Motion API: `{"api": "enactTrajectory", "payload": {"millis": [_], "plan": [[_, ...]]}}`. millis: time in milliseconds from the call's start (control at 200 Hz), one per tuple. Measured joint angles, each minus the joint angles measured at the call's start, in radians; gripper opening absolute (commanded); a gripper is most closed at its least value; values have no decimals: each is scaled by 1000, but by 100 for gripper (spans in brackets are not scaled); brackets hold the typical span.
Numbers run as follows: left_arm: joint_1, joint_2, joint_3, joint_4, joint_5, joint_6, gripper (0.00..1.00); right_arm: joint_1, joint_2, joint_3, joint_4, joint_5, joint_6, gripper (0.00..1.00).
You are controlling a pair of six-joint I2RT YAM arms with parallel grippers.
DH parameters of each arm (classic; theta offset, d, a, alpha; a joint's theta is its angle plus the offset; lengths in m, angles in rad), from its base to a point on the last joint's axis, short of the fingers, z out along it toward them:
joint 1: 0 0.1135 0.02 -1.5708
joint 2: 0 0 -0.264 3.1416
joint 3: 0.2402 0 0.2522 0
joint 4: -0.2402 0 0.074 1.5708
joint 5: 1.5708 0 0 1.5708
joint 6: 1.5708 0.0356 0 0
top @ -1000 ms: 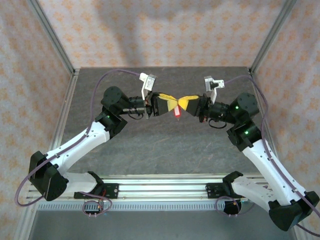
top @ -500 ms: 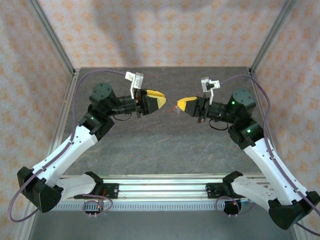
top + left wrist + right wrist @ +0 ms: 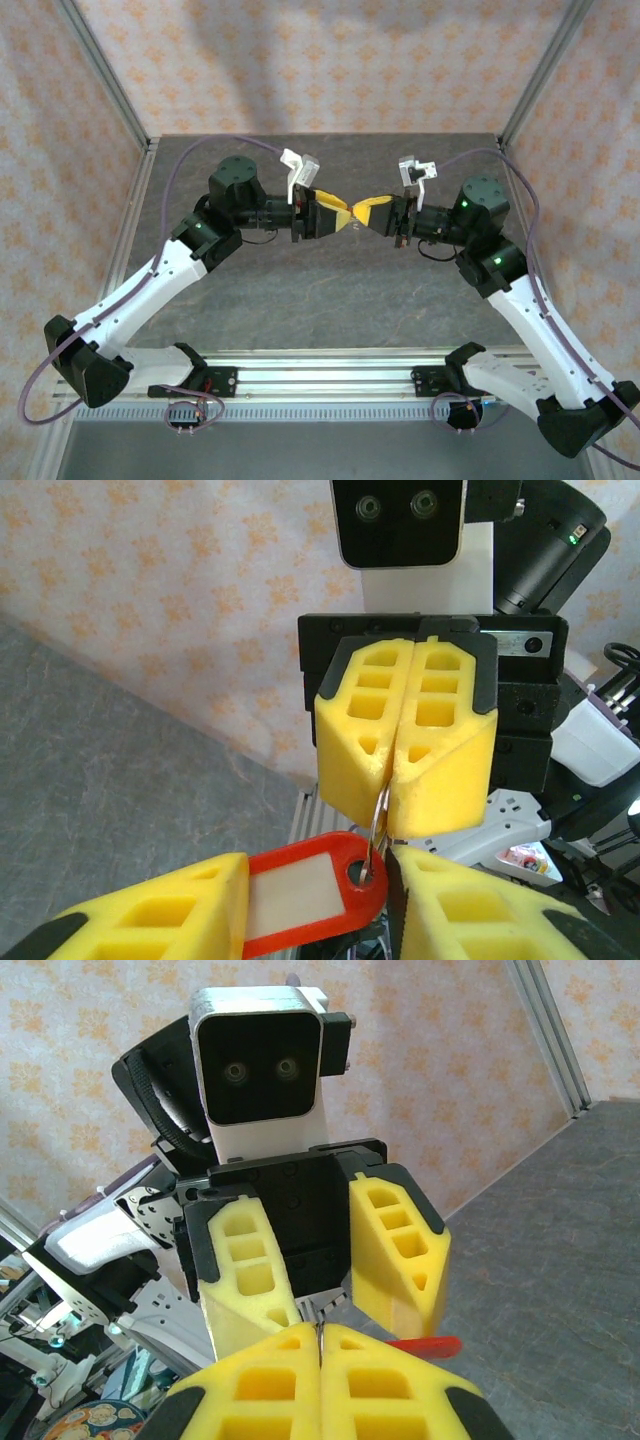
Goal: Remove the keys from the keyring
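Both grippers meet in mid-air above the middle of the table. The keyring's red tag [image 3: 300, 895] with a pale label hangs from a thin silvery ring [image 3: 377, 825]. My right gripper [image 3: 363, 210] [image 3: 391, 828] [image 3: 320, 1345] is shut on that ring, its yellow pads pressed together. My left gripper [image 3: 346, 214] [image 3: 315, 908] [image 3: 345, 1312] is open, one finger on each side of the tag, which runs past one finger [image 3: 400, 1255] and pokes out beyond it as a red tip [image 3: 430, 1345]. The keys cannot be told apart from the ring between the pads.
The grey table top [image 3: 330, 285] lies below the grippers. Metal frame posts [image 3: 105, 75] [image 3: 545, 70] and patterned walls close in the back and sides. An aluminium rail [image 3: 320, 375] carries the arm bases at the near edge.
The left arm drew back to the left with its gripper opening wider, then came back in to the right gripper. The right gripper stayed shut and shifted slightly.
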Motion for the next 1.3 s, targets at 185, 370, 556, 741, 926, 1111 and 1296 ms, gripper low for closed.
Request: {"api": "enactTrajectory", "payload": {"millis": [185,370,556,741,926,1111,1296], "plan": [[-5,1,15,-8,6,13,36,5,9,2,-4,-10,-1,0],[-5,1,15,-8,7,12,33,6,11,10,-11,-14,-13,0],[-5,1,15,-8,7,10,40,6,12,10,-19,-14,-24,0],[-5,1,15,-7,7,9,35,11,12,10,-35,-18,-27,0],[-5,1,15,-5,16,6,18,11,12,10,-43,-16,-27,0],[-5,1,15,0,34,1,1,10,11,10,-48,-9,-34,2],[-5,1,15,0,32,2,0,11,9,10,-50,-1,-35,19]]}}
